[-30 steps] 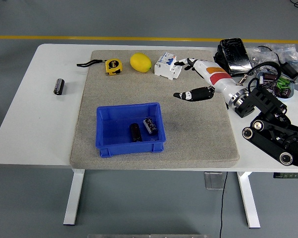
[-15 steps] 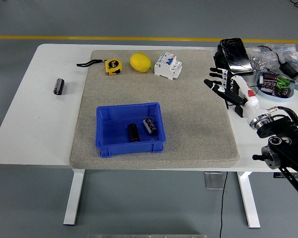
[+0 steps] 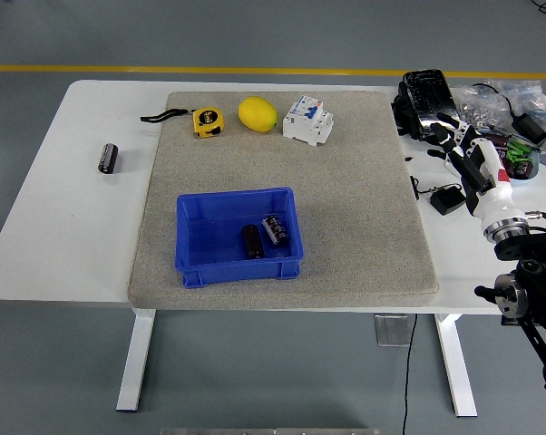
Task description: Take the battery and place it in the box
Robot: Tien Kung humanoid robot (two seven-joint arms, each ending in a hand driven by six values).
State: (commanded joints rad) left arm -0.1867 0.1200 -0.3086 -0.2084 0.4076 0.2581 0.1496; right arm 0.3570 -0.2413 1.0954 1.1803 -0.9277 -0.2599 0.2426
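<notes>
2 batteries [image 3: 263, 235] lying inside the blue box [image 3: 238, 236] on the grey mat [image 3: 346, 217]; 1 more battery [image 3: 108, 158] far left on the white table [image 3: 64, 208]. Right hand [image 3: 465, 145] at right edge, fingers loosely spread, grasping nothing.

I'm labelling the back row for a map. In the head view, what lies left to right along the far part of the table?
Black cylinder on the bare table, yellow tape measure, lemon, white circuit breaker, black device, then the robot hand over the clutter at the right.
</notes>
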